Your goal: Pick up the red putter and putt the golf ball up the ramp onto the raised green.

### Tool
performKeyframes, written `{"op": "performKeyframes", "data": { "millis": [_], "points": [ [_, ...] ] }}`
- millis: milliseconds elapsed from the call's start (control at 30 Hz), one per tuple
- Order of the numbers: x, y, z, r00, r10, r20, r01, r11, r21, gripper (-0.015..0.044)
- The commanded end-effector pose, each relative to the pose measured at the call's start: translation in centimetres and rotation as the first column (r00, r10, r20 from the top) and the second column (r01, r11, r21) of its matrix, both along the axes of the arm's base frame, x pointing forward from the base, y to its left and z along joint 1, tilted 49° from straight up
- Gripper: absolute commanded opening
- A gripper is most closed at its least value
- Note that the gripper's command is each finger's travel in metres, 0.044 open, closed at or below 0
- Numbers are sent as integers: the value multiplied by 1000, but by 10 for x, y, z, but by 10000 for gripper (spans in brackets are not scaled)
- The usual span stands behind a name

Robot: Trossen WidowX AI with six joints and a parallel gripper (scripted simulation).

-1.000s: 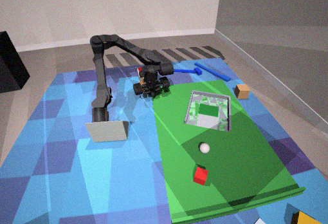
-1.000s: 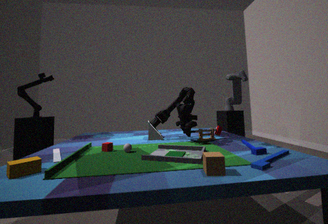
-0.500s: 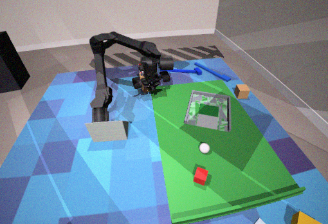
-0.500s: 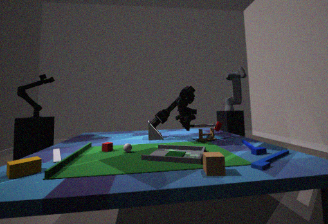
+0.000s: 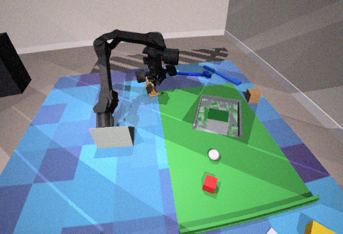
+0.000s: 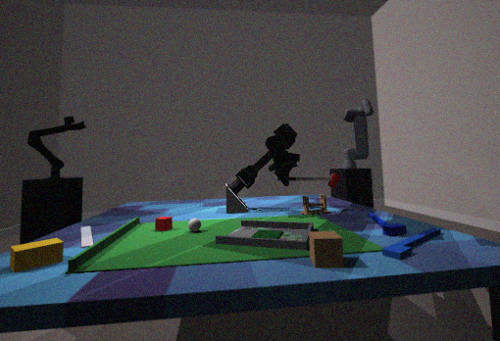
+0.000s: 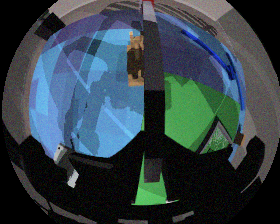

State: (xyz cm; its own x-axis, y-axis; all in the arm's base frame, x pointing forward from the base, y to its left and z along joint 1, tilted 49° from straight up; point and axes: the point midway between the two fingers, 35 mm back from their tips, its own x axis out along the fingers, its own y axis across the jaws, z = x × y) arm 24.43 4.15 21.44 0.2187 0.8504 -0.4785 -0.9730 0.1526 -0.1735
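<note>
My gripper (image 6: 285, 180) (image 7: 149, 134) is shut on the red putter. The putter's dark shaft (image 6: 309, 178) (image 7: 154, 65) is roughly level in the exterior view, with its red head (image 6: 333, 180) (image 7: 148, 2) at the far end, above the wooden stand (image 5: 153, 95) (image 6: 315, 212) (image 7: 135, 83). In the top view the arm hides most of the putter. The white golf ball (image 5: 214, 154) (image 6: 194, 224) lies on the green mat (image 5: 188, 161) (image 6: 147, 255). The dark green square (image 5: 218, 115) (image 6: 268, 234) sits inside a grey-walled frame (image 5: 241, 121) (image 6: 265, 242), with a grey ramp (image 5: 216, 128) on its ball side.
A red cube (image 5: 210, 184) (image 6: 163, 223) lies beyond the ball from the frame. A wooden cube (image 5: 253, 95) (image 6: 325, 250) is beside the mat. Two blue putter-like sticks (image 5: 223, 75) (image 5: 192, 74) lie at the back. A yellow block (image 6: 36, 255) and green rail (image 5: 249, 215) are at the other end.
</note>
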Motion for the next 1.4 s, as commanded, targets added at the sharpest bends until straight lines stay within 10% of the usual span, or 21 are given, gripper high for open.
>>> {"op": "performKeyframes", "data": {
  "millis": [0,500,1367],
  "points": [
    [5,-11,-9,997,-48,-64,48,999,-4,0],
    [18,-94,-76,745,-390,-542,404,909,-98,0],
    [-48,-212,-210,-309,-414,-856,682,531,-503,0]
  ]
}}
